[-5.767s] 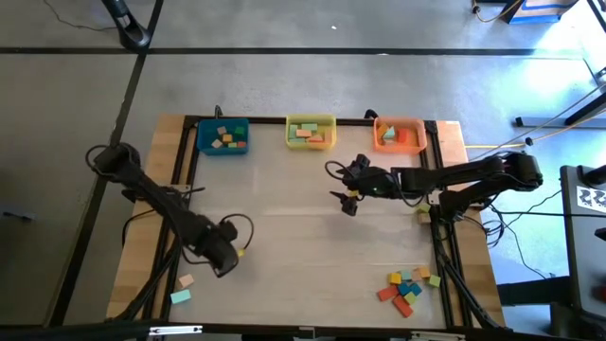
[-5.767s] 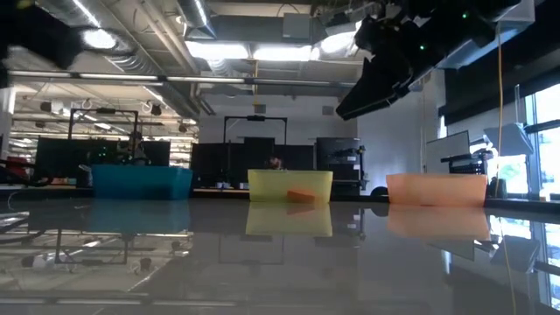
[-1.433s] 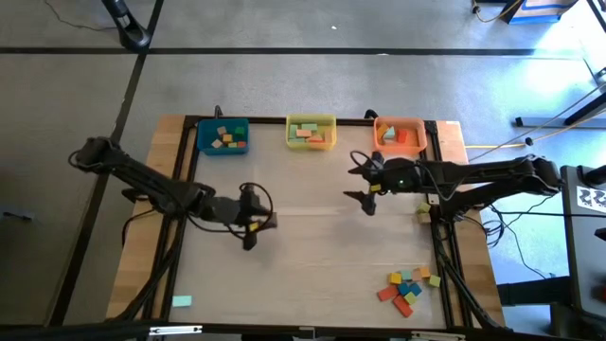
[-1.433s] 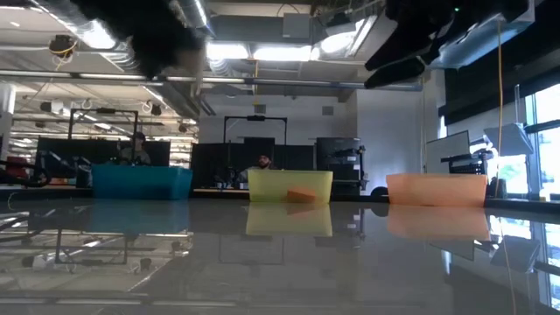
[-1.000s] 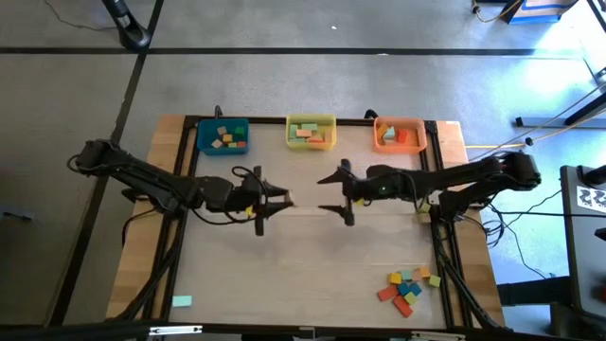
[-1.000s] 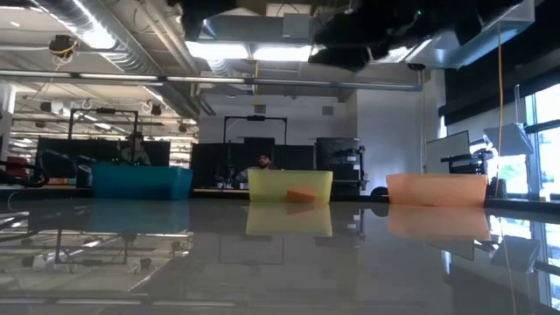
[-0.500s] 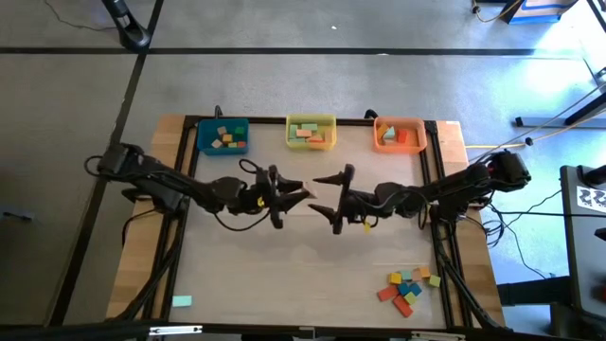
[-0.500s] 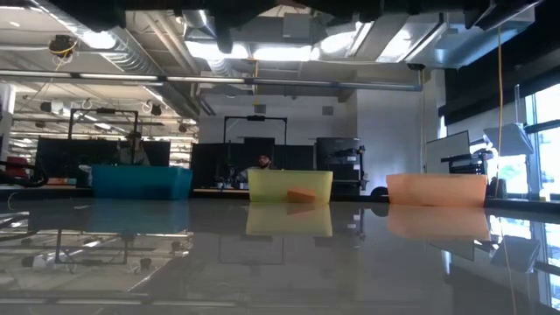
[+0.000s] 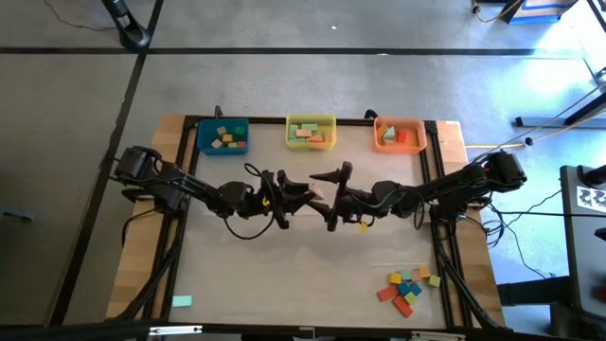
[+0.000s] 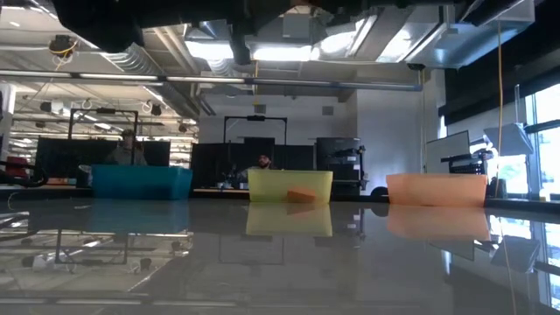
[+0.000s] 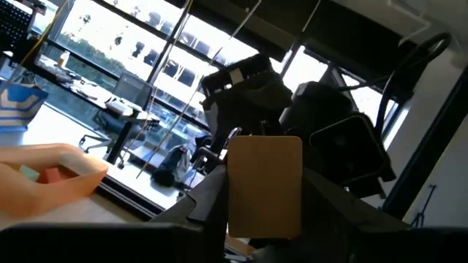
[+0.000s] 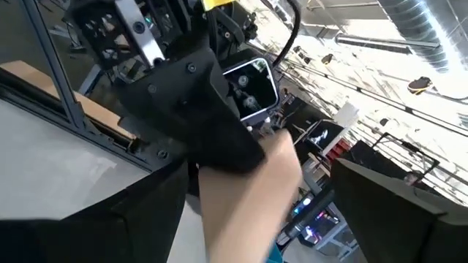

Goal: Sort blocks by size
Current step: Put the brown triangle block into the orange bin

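Left wrist view: tan block [image 11: 264, 187] clamped between left fingers [image 11: 206, 207], inside right gripper's [image 9: 332, 200] spread fingers.

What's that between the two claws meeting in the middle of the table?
A tan block, held by the left gripper and reaching into the open right gripper. Both wrist views show it; from above it is visible too.

Table centre blocked: left tool [image 9: 301, 197], right tool [image 9: 333, 201] nearly touching.

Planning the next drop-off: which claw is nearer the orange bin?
Right. The right claw sits mid-table, diagonally below the orange bin; the left claw is farther toward the left.
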